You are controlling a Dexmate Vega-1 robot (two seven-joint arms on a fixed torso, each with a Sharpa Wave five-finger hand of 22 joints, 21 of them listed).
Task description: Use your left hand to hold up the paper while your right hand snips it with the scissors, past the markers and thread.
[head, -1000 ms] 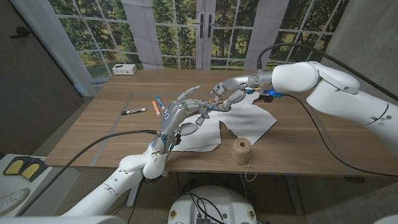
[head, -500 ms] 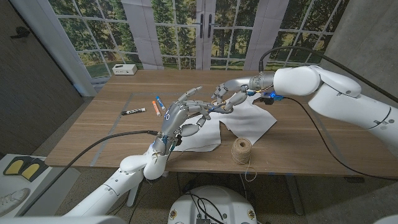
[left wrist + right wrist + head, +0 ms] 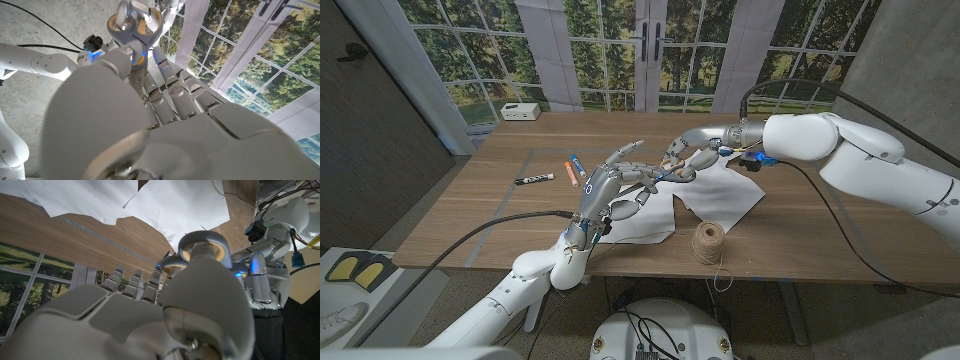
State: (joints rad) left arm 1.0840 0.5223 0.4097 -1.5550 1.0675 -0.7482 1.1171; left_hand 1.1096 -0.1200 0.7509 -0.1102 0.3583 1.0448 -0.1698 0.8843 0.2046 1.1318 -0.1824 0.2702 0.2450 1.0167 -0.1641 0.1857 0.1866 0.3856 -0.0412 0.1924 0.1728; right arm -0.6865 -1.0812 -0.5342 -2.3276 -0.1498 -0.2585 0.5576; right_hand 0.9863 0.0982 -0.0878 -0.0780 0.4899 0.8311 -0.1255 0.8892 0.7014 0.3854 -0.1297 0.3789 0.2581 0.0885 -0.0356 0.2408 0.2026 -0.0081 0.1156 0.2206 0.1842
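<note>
The white paper (image 3: 725, 195) lies crumpled on the wooden table (image 3: 820, 230); it also shows in the right wrist view (image 3: 170, 205). My left hand (image 3: 618, 185) is raised above the paper's left part, holding the scissors by the blades. My right hand (image 3: 690, 155) hovers just beyond it with loosely arched fingers, its fingertips close to those of the left hand. In the left wrist view my left hand (image 3: 150, 115) faces the right hand (image 3: 135, 22). From the right wrist, my right hand (image 3: 150, 315) points at the left hand (image 3: 267, 275). The scissors' finger loops are at my right hand's fingers.
A spool of thread (image 3: 708, 240) stands near the table's front edge, beside the paper. A black marker (image 3: 534, 179), an orange marker (image 3: 569, 168) and a blue marker (image 3: 578, 165) lie to the left. A white box (image 3: 520, 111) sits at the far left corner.
My right hand has come slightly right and lower, closer to the left hand's fingertips, with its fingers more arched. The left hand and paper have hardly moved.
</note>
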